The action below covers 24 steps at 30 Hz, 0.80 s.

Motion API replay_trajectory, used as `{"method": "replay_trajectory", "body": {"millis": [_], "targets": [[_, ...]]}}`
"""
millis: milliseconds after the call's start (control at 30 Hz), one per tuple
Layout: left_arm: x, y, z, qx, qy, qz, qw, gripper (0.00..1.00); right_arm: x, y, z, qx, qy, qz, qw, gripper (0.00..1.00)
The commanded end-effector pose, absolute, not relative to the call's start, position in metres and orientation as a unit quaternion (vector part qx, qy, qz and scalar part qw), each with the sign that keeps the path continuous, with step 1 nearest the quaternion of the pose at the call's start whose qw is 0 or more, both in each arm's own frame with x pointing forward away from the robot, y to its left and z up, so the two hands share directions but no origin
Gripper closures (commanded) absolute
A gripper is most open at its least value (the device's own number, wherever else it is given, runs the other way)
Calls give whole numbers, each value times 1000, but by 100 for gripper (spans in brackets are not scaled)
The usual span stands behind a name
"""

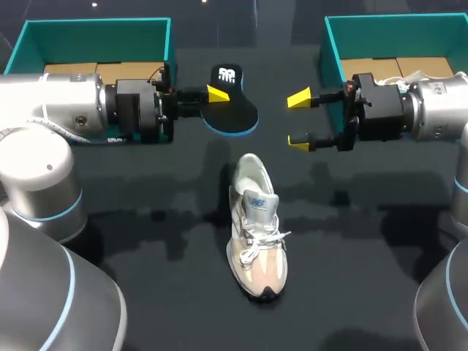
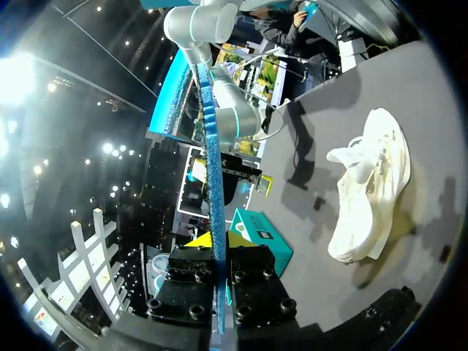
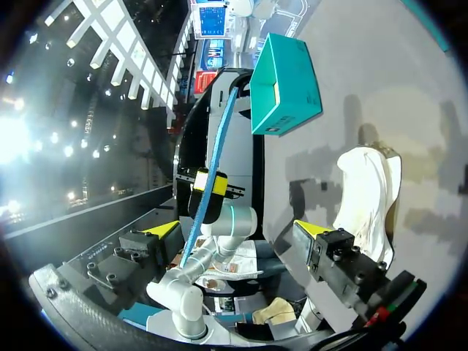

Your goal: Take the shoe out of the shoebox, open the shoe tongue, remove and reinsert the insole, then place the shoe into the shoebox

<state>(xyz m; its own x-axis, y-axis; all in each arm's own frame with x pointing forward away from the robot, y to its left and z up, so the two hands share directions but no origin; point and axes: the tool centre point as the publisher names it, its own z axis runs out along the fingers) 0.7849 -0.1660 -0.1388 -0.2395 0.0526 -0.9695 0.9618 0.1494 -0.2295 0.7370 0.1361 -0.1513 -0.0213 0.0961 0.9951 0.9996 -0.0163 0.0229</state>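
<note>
With your left hand (image 1: 216, 95) pinching the insole (image 1: 234, 113) and right hand (image 1: 298, 120) spread, bring the right hand to the insole first and grip it, then let go with the left.

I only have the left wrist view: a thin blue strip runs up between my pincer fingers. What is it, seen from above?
Observer: The head view shows its flat face. It is the black insole, blue-edged, and your left pincer grips it by one side edge.
Operator: Is the right pincer carrying anything?
Observer: No. The right pincer is open and empty, and it faces the insole across a gap.
Operator: Which way does the shoe point?
Observer: The shoe lies on the table, toe toward the robot and heel toward the insole.
</note>
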Motion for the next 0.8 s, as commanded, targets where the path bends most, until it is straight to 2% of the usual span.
{"method": "replay_trajectory", "body": {"millis": [33, 433, 567, 667, 800], "targets": [[786, -177, -145, 436, 585, -482, 485, 100, 740, 145, -149, -513, -528, -484, 473, 0], [795, -194, -153, 480, 551, -449, 514, 100, 730, 174, -149, -505, -546, -467, 479, 0], [798, -199, -155, 482, 549, -446, 517, 100, 727, 180, -148, -508, -546, -466, 475, 13], [798, -201, -156, 485, 545, -446, 518, 100, 726, 184, -148, -508, -546, -468, 474, 13], [795, -204, -157, 488, 540, -447, 520, 100, 727, 187, -149, -511, -541, -471, 474, 21]]}}
